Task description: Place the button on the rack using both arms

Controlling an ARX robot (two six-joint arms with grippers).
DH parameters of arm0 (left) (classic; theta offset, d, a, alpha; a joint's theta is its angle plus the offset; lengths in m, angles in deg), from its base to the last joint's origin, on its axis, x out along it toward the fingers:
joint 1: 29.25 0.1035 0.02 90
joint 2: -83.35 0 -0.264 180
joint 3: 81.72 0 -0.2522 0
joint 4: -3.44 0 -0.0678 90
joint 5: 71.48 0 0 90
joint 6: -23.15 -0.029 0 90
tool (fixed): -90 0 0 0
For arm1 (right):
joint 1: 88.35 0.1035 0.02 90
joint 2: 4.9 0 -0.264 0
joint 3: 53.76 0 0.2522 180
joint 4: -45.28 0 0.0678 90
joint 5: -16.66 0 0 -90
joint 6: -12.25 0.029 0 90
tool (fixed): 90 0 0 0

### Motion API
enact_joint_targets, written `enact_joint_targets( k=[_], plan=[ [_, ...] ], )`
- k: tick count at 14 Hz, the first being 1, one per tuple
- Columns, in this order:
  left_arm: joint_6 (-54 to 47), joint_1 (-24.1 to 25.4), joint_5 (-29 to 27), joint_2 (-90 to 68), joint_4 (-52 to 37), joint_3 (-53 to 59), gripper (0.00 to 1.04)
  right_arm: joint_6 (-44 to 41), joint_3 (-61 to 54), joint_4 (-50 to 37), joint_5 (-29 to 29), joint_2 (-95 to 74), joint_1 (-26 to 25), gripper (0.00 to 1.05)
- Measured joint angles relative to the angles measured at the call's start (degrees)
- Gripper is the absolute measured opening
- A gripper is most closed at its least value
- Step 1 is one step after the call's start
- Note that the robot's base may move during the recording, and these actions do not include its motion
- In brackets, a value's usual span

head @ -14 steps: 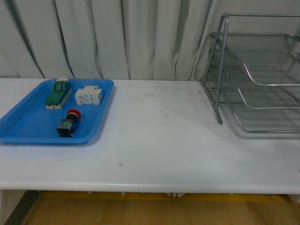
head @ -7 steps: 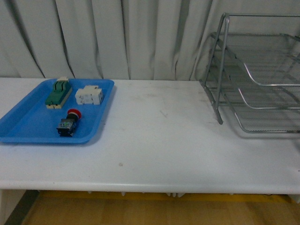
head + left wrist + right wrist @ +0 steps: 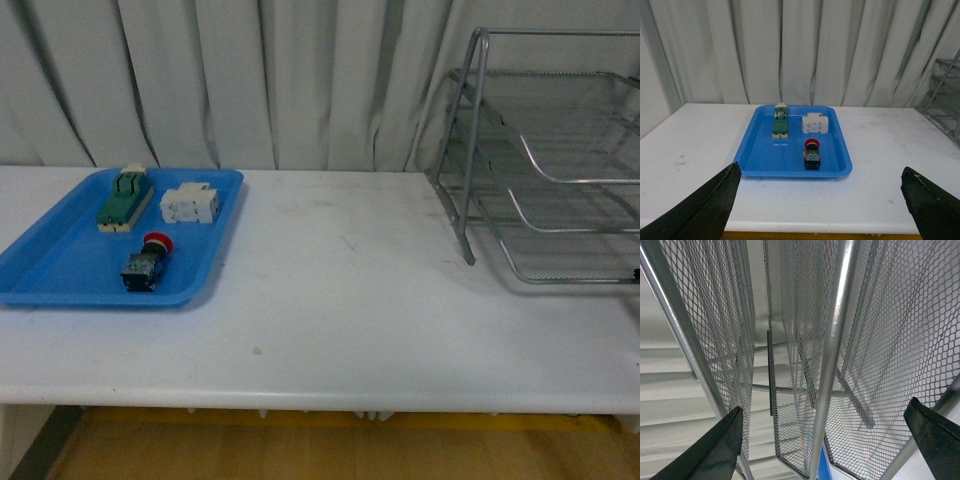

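Note:
The button (image 3: 148, 262), with a red cap on a dark body, lies in the blue tray (image 3: 60, 262) at the table's left. It also shows in the left wrist view (image 3: 812, 154). My left gripper (image 3: 820, 169) is open and empty, back from the tray's near edge and facing the button. The silver rack (image 3: 545, 150) stands at the right. My right gripper (image 3: 822, 407) is open and empty, close against the rack's mesh trays and a frame tube (image 3: 835, 340). Neither arm shows clearly in the front view.
A green-and-cream switch (image 3: 124, 198) and a white block (image 3: 190, 204) lie at the back of the blue tray. The white table (image 3: 340, 300) runs between tray and rack. Grey curtains hang behind.
Nothing on the table has moved. A small dark bit now shows at the right edge of the front view, by the rack's lowest tray.

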Motion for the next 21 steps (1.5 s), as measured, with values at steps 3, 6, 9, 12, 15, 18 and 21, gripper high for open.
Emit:
enact_joint_targets(
  k=[3, 6, 9, 12, 15, 18, 21],
  plan=[
    [0.0, 0.0, 0.0, 0.0, 0.0, 0.0, 0.98, -0.1, 1.7, 0.0, -0.3, -0.7, 0.3, 0.88],
    [0.0, 0.0, 0.0, 0.0, 0.0, 0.0, 0.98, -0.5, 3.8, 0.0, 0.2, -0.8, 1.4, 0.50],
    [0.0, 0.0, 0.0, 0.0, 0.0, 0.0, 0.98, -1.7, 4.6, 0.7, 0.2, -1.9, 2.3, 0.13],
    [0.0, 0.0, 0.0, 0.0, 0.0, 0.0, 0.98, -0.5, 4.5, 0.6, 0.3, -2.4, 2.1, 0.05],
    [0.0, 0.0, 0.0, 0.0, 0.0, 0.0, 0.98, -1.0, 2.1, -0.4, 0.2, -2.0, 1.4, 0.05],
    [0.0, 0.0, 0.0, 0.0, 0.0, 0.0, 0.98, -1.9, -2.4, -0.7, -1.6, 0.0, 0.9, 0.05],
    [0.0, 0.0, 0.0, 0.0, 0.0, 0.0, 0.98, -2.7, -7.7, -1.0, -2.1, 2.5, -0.1, 0.05]
  ],
)
